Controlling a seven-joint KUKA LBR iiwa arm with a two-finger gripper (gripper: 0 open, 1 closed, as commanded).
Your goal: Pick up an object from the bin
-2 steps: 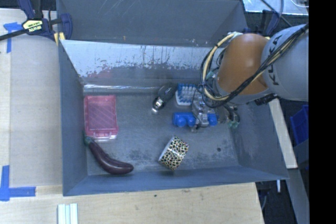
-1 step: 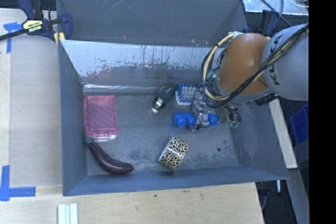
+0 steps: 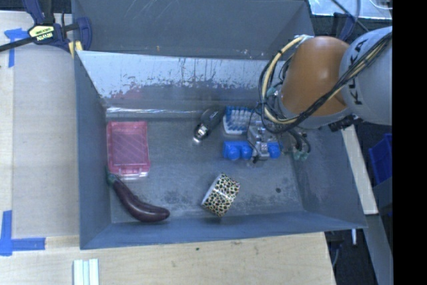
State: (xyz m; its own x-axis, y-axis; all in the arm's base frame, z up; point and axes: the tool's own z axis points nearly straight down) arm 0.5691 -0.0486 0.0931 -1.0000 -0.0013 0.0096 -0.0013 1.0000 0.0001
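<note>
The bin [image 3: 90, 143] has its widest bare floor in the middle, between the pink box [image 3: 127, 147] at the left and the blue pieces [image 3: 235, 151] right of centre. The front right corner is bare too. The arm [image 3: 313, 80] and its cables crowd the right back part, above what seems a blue-and-white packet [image 3: 238, 119]. A purple eggplant [image 3: 139, 205] and a spotted roll [image 3: 221, 195] line the front.

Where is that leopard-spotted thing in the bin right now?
In the camera view, the leopard-spotted roll lies near the bin's lower wall, about midway across. A purple eggplant lies to its left; a blue toy is above it, beside the gripper.
</note>
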